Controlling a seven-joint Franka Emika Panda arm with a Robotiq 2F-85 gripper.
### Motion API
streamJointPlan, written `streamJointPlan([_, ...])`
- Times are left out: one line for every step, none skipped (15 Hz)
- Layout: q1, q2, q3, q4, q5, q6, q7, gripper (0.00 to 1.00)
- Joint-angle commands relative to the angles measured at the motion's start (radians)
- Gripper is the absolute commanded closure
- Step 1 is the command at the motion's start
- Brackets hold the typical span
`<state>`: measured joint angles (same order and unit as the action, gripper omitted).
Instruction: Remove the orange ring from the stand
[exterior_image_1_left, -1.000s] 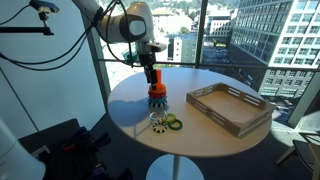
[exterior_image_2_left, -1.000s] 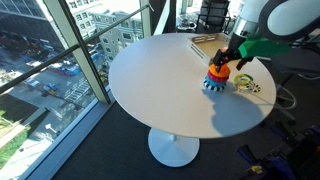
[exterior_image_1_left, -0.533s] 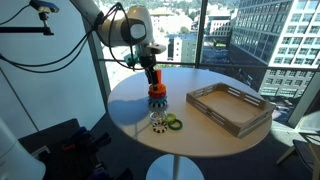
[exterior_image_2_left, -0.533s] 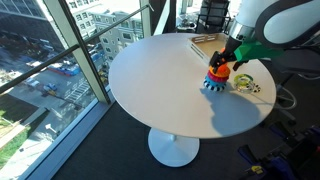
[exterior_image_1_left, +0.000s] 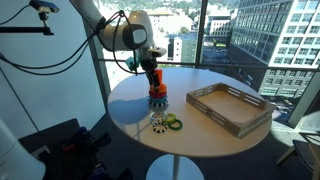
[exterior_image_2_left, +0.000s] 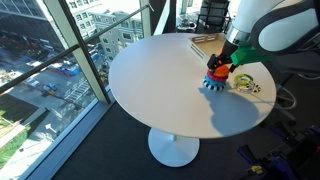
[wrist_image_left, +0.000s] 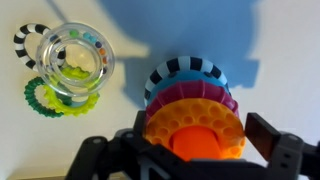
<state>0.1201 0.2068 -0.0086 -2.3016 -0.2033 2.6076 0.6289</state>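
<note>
Over the last second the arm's upper links swing slightly while the gripper (wrist_image_left: 188, 152) stays parked directly above the stand (wrist_image_left: 197, 146), and nothing beside the stand shifts. The orange ring (wrist_image_left: 195, 118) is still threaded on the stand's post, topmost above the pink ring (wrist_image_left: 188, 100) and the striped blue ring (wrist_image_left: 185, 72), with the jaws spread either side of it and holding nothing. We read this as alignment done but no grasp yet: closing on the ring and lifting it straight off the stand remains.

Orange ring (wrist_image_left: 170, 125) tops a magenta ring (wrist_image_left: 190, 96), blue ring (wrist_image_left: 226, 80) and black-and-white striped ring (wrist_image_left: 185, 68).
</note>
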Motion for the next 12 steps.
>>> streamJointPlan([0.020, 0.021, -0.028, 0.020, -0.028, 0.013, 0.034, 0.00])
streamJointPlan([0.023, 0.024, -0.032, 0.021, -0.029, 0.013, 0.036, 0.00])
streamJointPlan([0.025, 0.026, -0.035, 0.020, -0.029, 0.013, 0.037, 0.00])
streamJointPlan([0.026, 0.026, -0.037, 0.019, -0.028, 0.014, 0.036, 0.25])
streamJointPlan([0.027, 0.024, -0.037, 0.019, -0.022, 0.013, 0.031, 0.26])
streamJointPlan([0.029, 0.020, -0.037, 0.019, -0.019, 0.012, 0.030, 0.34])
streamJointPlan([0.030, 0.013, -0.036, 0.019, -0.017, 0.009, 0.029, 0.36])
streamJointPlan([0.031, 0.004, -0.034, 0.015, -0.014, 0.006, 0.027, 0.37])
streamJointPlan([0.031, -0.006, -0.032, 0.012, -0.010, 0.002, 0.023, 0.43])
streamJointPlan([0.032, -0.019, -0.029, 0.007, -0.008, -0.003, 0.022, 0.48])
streamJointPlan([0.032, -0.031, -0.027, 0.002, -0.005, -0.008, 0.020, 0.54])
streamJointPlan([0.034, -0.043, -0.026, -0.002, -0.007, -0.013, 0.022, 0.55])
